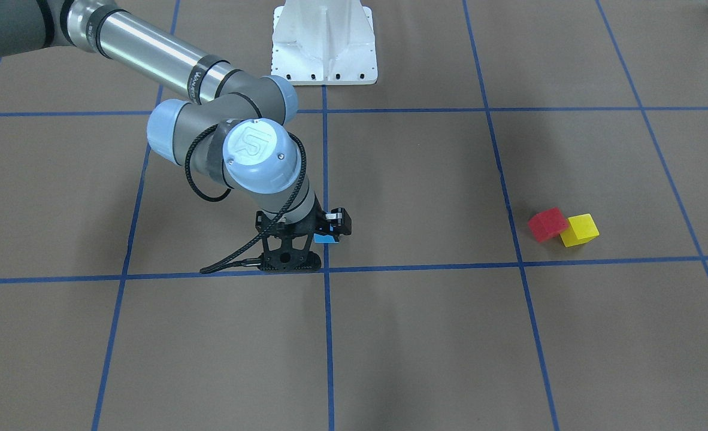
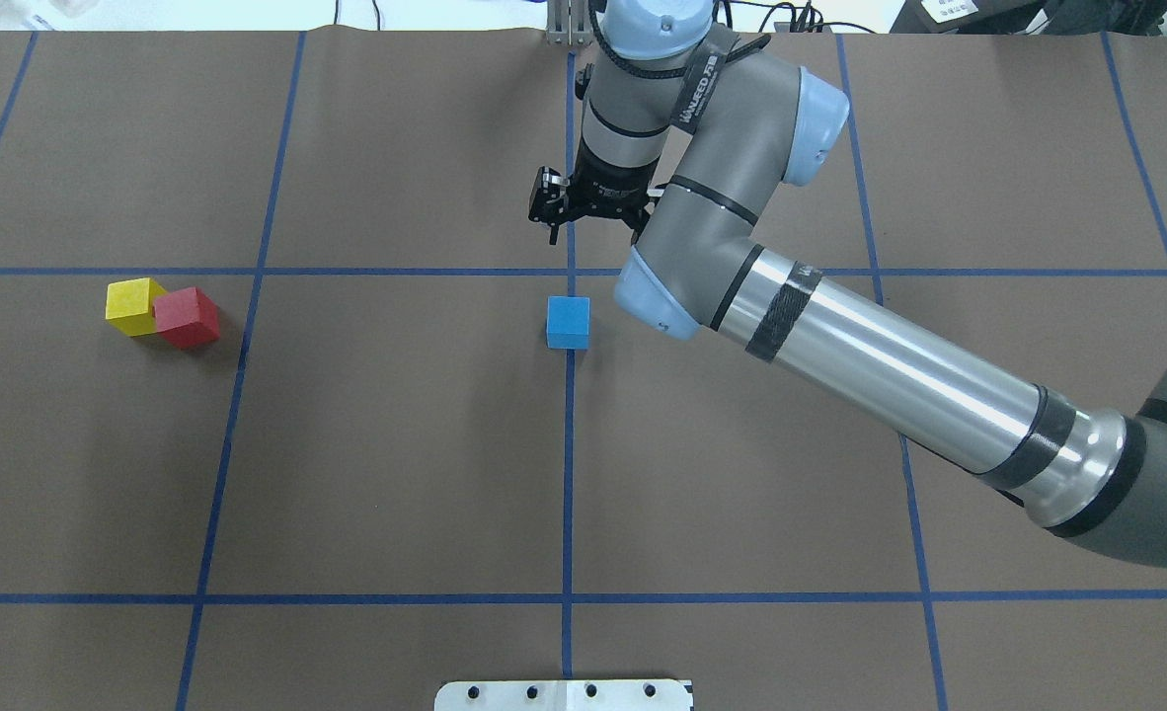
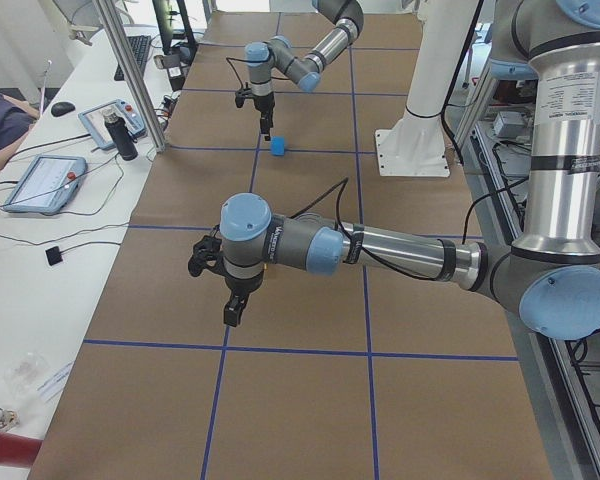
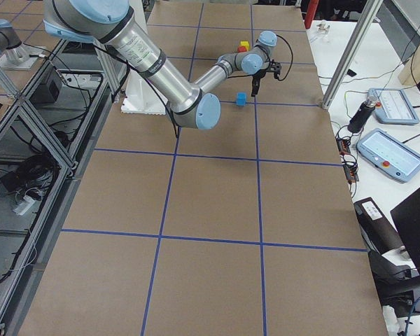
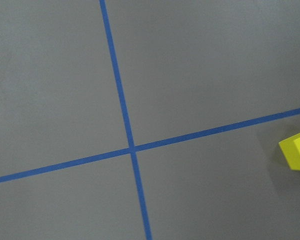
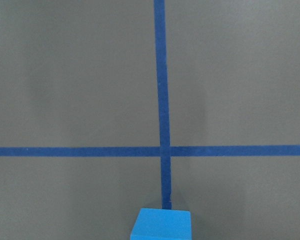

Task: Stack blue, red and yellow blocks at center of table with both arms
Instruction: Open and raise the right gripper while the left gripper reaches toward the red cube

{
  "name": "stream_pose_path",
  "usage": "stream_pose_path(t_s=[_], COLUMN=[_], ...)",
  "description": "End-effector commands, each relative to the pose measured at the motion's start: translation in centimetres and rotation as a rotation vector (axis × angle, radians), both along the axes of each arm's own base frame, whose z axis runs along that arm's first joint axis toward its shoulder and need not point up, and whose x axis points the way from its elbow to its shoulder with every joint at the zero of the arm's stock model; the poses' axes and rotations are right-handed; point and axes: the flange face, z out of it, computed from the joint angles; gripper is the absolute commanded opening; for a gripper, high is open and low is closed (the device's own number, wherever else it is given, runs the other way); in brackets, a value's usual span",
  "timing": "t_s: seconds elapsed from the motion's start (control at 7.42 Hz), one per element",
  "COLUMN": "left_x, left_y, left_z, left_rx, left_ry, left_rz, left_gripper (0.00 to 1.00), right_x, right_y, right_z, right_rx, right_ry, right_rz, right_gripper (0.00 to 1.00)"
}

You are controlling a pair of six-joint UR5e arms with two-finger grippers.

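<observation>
Three blocks lie on the table (image 2: 396, 444), one of each colour. The blue block (image 2: 568, 322) sits flat on a tape line, just beside the right claw (image 2: 595, 215) on the robot's side of it, not touching it. The red block (image 2: 188, 317) and the yellow block (image 2: 133, 305) touch at a corner, well apart from that claw, off toward the robot's left. There are two claws. The right claw points down above the same tape line and carries nothing; whether its jaws stand apart or together I cannot tell. The left claw (image 3: 234, 312) hangs point-down over the table in the left side view only, so its jaws cannot be judged; its wrist camera catches the yellow block at the frame's right edge, near a tape crossing. Of the two arms, the right arm (image 2: 890, 385) reaches to the table's middle, and the left arm (image 3: 400, 255) stretches out level. One white pedestal (image 1: 324, 45) stands on the robot's side of the right claw.
</observation>
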Motion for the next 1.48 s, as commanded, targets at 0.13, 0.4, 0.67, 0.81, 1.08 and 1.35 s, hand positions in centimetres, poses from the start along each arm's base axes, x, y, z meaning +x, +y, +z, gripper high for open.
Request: stream_pose_path(t_s=[0.13, 0.4, 0.67, 0.81, 1.08, 1.35], left_x=[14.4, 20.8, 27.8, 29.1, 30.5, 33.0], left_y=[1.1, 1.7, 1.7, 1.7, 1.3, 0.8], left_z=[-8.7, -9.3, -8.2, -7.2, -6.5, -5.8], left_rx=[-0.231, -0.264, -0.324, -0.328, -0.327, -0.334], left_ry=[0.067, 0.026, 0.049, 0.075, 0.062, 0.041], left_rz=[-0.149, -0.196, -0.289, -0.294, -0.295, -0.267], left_gripper=[1.00, 1.00, 1.00, 1.00, 1.00, 1.00], right_x=[8.8, 11.0, 11.3, 11.7, 11.8, 11.9], right_y=[-2.6, -3.8, -4.1, -4.3, -4.2, -4.2], right_z=[5.1, 7.4, 8.0, 8.2, 9.0, 10.0], right_rx=[0.075, 0.121, 0.129, 0.127, 0.121, 0.116], right_ry=[0.017, 0.034, 0.046, 0.049, 0.054, 0.065], right_rz=[0.003, -0.021, -0.015, -0.008, -0.008, -0.008], right_gripper=[0.99, 0.99, 0.99, 0.99, 0.99, 0.99])
